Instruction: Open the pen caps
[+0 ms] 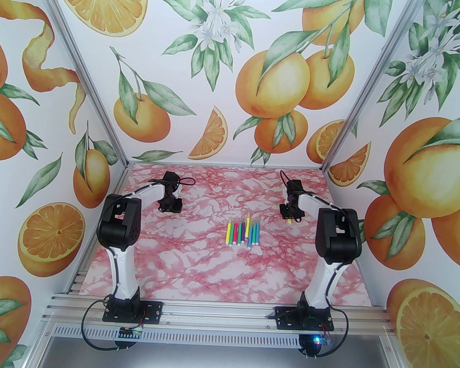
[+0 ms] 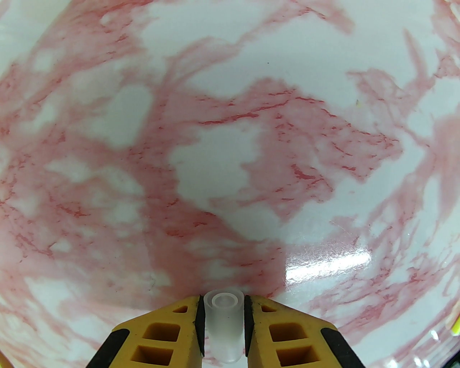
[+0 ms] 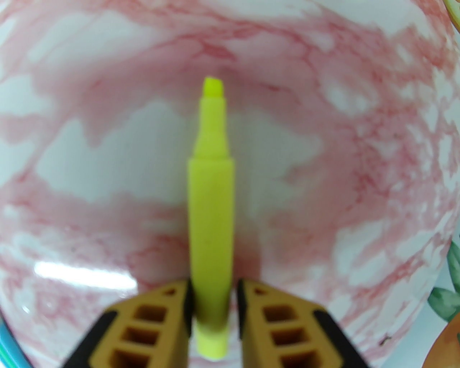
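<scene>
desk (image 2: 323, 72): glossy smooth pink marble-print laminate, strong glare. cap (image 2: 222, 323): frosted translucent plastic. yellow pen (image 3: 211, 222): matt plastic, felt tip. left gripper (image 2: 223, 305) fingers (image 2: 161, 334): matt yellow plastic, black rubbery pads. rail (image 1: 218, 314) along desk's near edge: bare ribbed aluminium. arm shells (image 1: 122, 266): smooth black and white plastic.

clear cap (image 2: 222, 323) off | yellow pen (image 3: 212, 215) uncapped | remaining pens (image 1: 243, 232) in row

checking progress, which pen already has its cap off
The yellow pen between the right gripper's jaws: its chisel tip is bare. A clear cap sits between the left gripper's jaws. The pens in the row look capped.
</scene>
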